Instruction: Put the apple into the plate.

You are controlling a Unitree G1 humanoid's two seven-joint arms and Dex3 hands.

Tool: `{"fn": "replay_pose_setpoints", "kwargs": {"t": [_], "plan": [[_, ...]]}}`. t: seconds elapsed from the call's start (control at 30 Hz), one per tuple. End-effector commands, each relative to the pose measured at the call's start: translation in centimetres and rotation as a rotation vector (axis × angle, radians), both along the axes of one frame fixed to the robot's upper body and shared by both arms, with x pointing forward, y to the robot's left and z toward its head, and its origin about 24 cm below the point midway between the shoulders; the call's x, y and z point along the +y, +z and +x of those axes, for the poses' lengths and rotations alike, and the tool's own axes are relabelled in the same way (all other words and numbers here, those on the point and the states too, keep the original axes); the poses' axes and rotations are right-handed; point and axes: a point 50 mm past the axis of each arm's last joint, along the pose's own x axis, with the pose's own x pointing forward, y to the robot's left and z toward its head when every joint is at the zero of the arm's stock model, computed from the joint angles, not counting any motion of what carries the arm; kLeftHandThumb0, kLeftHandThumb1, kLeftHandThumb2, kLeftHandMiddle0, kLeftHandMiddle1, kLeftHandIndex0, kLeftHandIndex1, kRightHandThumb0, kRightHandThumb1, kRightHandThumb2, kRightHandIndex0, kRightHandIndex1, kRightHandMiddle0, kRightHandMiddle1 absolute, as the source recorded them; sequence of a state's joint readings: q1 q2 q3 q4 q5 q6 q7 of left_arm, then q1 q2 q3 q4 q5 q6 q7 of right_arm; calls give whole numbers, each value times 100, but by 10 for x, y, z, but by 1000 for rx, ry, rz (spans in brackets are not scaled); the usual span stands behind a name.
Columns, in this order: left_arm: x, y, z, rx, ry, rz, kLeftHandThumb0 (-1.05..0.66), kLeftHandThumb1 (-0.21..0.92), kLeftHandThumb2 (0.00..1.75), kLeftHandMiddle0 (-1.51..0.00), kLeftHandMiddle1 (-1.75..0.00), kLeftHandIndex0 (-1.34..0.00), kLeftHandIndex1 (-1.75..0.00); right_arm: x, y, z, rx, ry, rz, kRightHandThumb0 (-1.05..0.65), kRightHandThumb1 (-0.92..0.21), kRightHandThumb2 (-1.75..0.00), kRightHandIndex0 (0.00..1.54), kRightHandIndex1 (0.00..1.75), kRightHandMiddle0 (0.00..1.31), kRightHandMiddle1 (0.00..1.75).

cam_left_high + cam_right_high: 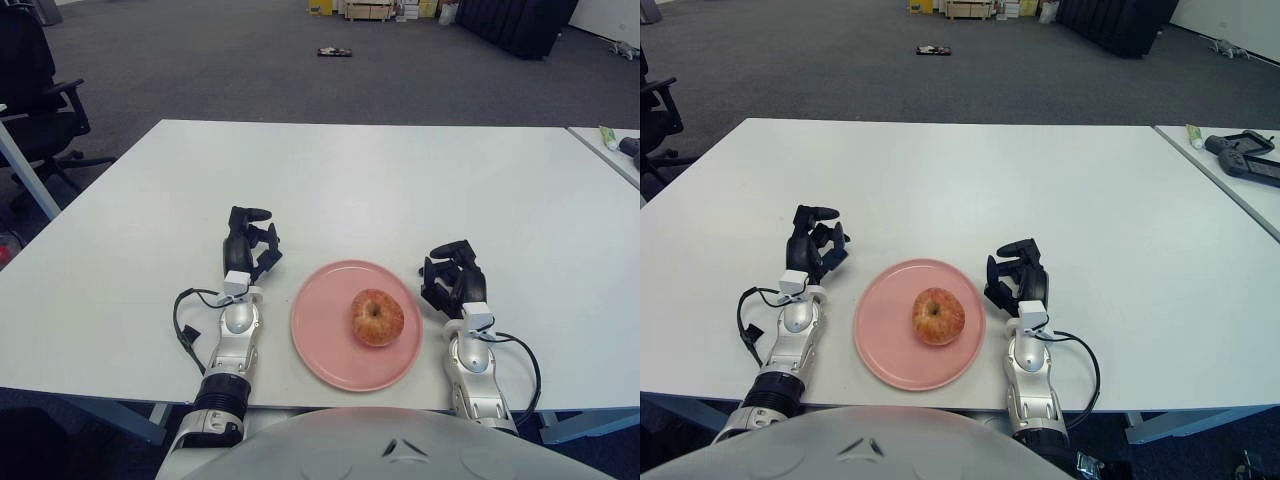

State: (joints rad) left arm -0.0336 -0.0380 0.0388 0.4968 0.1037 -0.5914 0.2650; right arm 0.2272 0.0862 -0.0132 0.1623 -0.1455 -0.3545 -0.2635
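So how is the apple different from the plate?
The apple is round and plump, while the plate is flat and wide. The apple is red with yellowish patches; the plate is plain pink. The apple is much smaller and sits on the plate, right of its middle. Both are round in outline and lie on the white table, between the left hand and the right hand, which hold nothing.

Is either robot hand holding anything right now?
No. The apple sits on the plate; the left hand and right hand flank it, holding nothing.
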Motion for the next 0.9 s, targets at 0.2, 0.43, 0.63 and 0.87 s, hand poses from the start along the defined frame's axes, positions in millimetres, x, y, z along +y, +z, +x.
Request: {"fn": "replay_pose_setpoints", "kwargs": {"t": [0.2,0.43,0.63,0.87], "plan": [[2,-22,-11,106,6,28,-40,58,99,-81,-175,-41,-175,-1,-8,-4,47,-2,4,-38,-67,-88,61,140,35,175],[1,-25,-13,112,-26,55,-40,58,99,-84,-175,-41,-175,-1,-9,-4,55,-8,10,-38,-67,-88,58,140,35,175],[-1,-26,-15,129,-70,89,-39,64,92,-82,-175,-37,-175,-1,-9,-4,63,-14,11,-38,-67,-87,58,142,34,175],[-2,-28,-16,162,-101,103,-39,68,87,-81,-175,-34,-175,-2,-8,-4,70,-14,4,-38,-67,-88,61,141,35,175]]}}
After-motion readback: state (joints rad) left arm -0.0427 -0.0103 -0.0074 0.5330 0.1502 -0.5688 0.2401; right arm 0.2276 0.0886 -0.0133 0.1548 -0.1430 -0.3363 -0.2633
